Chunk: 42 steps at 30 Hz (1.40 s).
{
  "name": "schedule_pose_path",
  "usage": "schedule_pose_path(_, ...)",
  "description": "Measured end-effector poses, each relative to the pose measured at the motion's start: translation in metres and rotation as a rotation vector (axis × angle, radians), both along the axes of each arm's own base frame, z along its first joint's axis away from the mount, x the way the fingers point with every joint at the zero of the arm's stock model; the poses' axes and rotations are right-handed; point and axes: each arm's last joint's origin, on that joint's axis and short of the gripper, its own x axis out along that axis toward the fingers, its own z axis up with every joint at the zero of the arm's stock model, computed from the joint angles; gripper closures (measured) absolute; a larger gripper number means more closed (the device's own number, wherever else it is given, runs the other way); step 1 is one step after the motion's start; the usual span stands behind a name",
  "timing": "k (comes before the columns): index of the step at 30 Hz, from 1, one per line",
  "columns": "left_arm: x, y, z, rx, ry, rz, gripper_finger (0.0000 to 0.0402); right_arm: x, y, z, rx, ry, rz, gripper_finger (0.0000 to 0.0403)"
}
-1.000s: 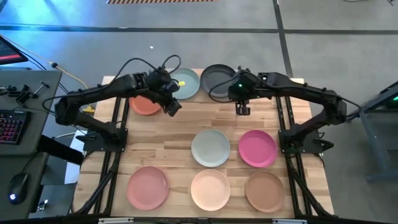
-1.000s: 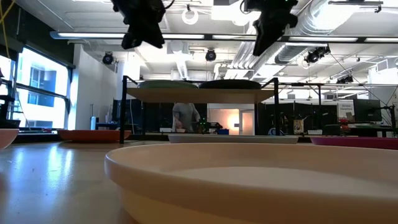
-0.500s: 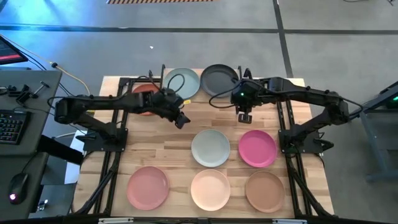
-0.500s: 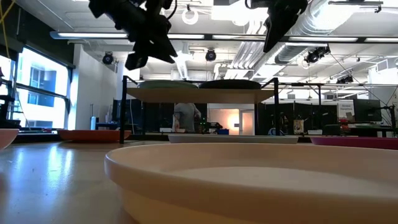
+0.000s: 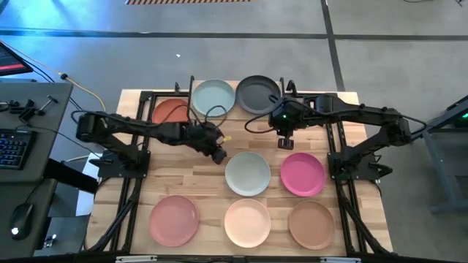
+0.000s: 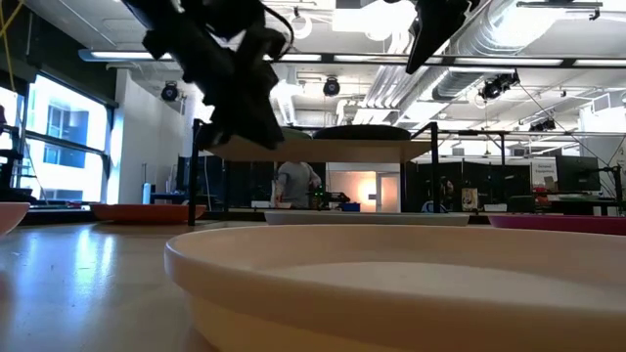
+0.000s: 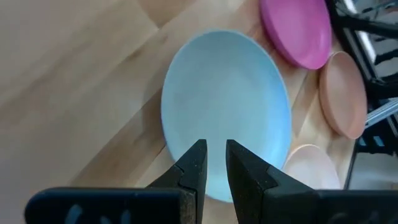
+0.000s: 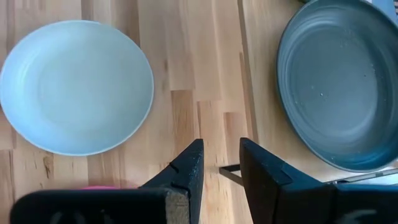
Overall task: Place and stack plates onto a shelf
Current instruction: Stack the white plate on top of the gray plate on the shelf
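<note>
The shelf (image 5: 235, 111) stands at the table's far edge and carries the sage green plate (image 5: 213, 96) and the dark grey plate (image 5: 258, 93). The orange plate (image 5: 168, 112) lies on the table to the shelf's left. The pale mint plate (image 5: 248, 173) and magenta plate (image 5: 303, 174) lie mid-table. Pink (image 5: 174, 219), cream (image 5: 247, 222) and tan-brown (image 5: 311, 223) plates line the near edge. My left gripper (image 5: 218, 155) hovers by the pale mint plate's (image 7: 227, 112) left rim, fingers narrowly open. My right gripper (image 5: 284, 139) hangs in front of the shelf, open and holding nothing.
Black frame rails run along both sides of the table (image 5: 219, 135). The shelf's thin black legs (image 6: 194, 171) stand beside the left arm in the low view. Bare wood lies between the shelf and the mid-table plates. A person stands far off in the room behind.
My left gripper has swung from above the shelf's left end toward the near edge and the right, coming down to the pale mint plate's left rim. My right gripper has drifted a little from the shelf toward the near edge. No plate has moved.
</note>
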Motion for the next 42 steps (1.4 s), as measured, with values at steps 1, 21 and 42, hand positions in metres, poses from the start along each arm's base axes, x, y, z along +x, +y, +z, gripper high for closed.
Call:
schedule_pose_path(1, 0.003, 0.0, -0.005, -0.005, 0.01, 0.002, 0.0353, 0.0, 0.0, 0.0, 0.002, 0.0, -0.001, 0.032)
schedule_pose_path(21, 0.026, 0.002, -0.067, -0.063, 0.127, 0.025, 0.0353, 0.0, 0.0, -0.001, 0.023, -0.006, -0.038, 0.032)
schedule_pose_path(42, 0.029, -0.002, -0.081, -0.098, 0.16, -0.006, 0.0394, 0.0, 0.0, -0.001, 0.024, -0.006, -0.041, 0.032)
